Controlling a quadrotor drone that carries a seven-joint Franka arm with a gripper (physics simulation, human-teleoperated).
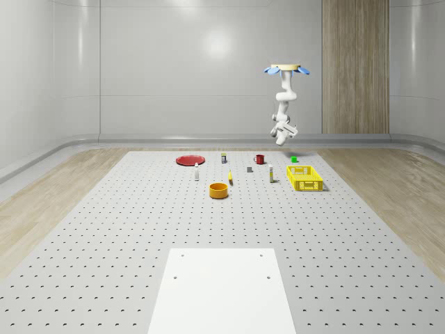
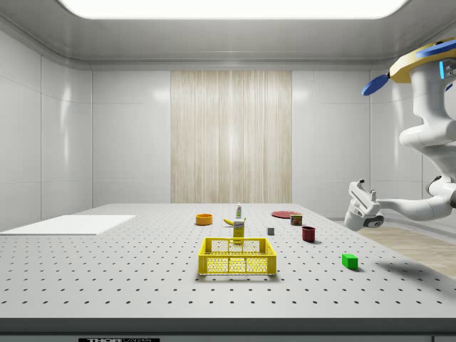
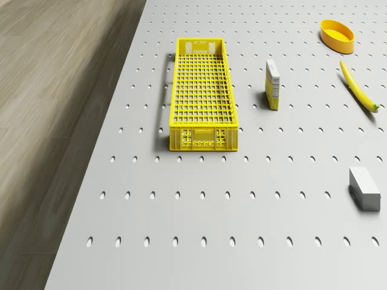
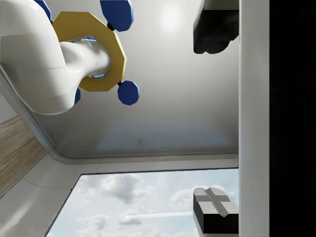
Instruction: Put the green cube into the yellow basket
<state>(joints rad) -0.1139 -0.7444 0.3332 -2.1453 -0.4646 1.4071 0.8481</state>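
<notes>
In the whole-scene view, the drone hovers above the table's far edge, its arm hanging bent, the gripper raised over the green cube. The side view shows the cube on the table, right of the yellow basket, apart. In the wrist view the fingers stand spread, holding nothing, pointing upward.
</notes>
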